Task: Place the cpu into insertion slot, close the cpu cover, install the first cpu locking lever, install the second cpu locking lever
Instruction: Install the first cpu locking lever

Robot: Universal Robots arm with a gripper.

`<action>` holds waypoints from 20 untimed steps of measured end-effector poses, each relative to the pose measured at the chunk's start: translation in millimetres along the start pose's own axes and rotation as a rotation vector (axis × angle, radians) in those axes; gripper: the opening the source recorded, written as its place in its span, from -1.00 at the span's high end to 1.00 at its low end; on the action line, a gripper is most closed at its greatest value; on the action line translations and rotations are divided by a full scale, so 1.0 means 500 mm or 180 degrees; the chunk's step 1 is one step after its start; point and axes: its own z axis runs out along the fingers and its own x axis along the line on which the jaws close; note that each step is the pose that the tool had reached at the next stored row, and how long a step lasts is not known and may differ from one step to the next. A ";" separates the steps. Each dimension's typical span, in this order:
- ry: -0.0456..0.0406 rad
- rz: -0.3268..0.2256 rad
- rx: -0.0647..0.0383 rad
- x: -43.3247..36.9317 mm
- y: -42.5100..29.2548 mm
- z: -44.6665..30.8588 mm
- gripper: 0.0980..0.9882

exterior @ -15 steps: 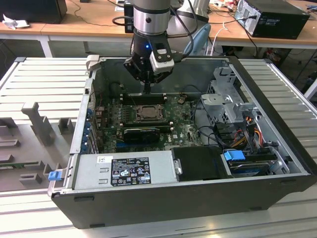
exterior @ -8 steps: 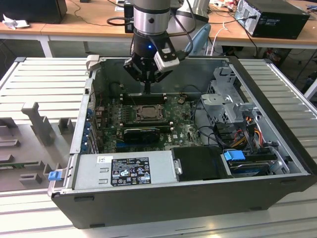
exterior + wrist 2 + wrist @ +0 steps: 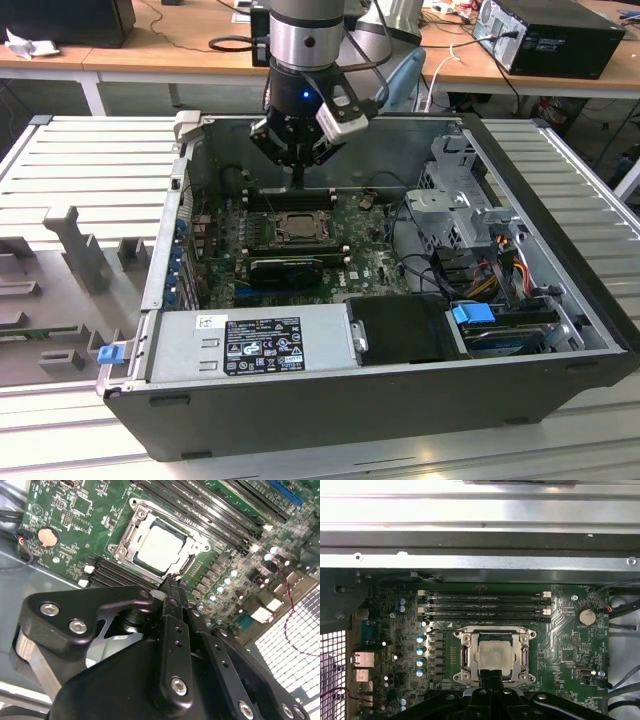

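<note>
Hovering my claw (image 3: 172,581) over one edge of the insertion slot (image 3: 119,550), I am holding its two fingers pressed together into one narrow tip, carrying nothing. I cannot tell whether the tip is touching the rim.

- Item one, the cpu (image 3: 494,656): lying flat in the slot, pale face up, just beyond the tip.
- Item two, the cpu cover (image 3: 465,655): lying down over the chip as far as I can judge, its window framing the pale face.
- Item three, the locking levers: I am not making out whether either is latched.
- Step in hand, by my reckoning: lever work, since chip and cover are looking settled. That is calling for a narrow tip pressing a thin wire arm down and sideways under its hook, without skidding onto the chip.
- Outward: long black memory slots (image 3: 485,605) lying beside the socket, green circuit board (image 3: 560,650) all round, the open computer case (image 3: 560,300) sitting on a ribbed grey tabletop (image 3: 90,160).
</note>
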 end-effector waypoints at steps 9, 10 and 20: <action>0.0002 -0.0133 0.0001 0.016 0.000 0.001 0.98; 0.0001 -0.0134 0.0001 0.022 0.000 0.001 0.98; -0.0054 -0.0143 -0.0004 0.078 0.001 0.007 0.98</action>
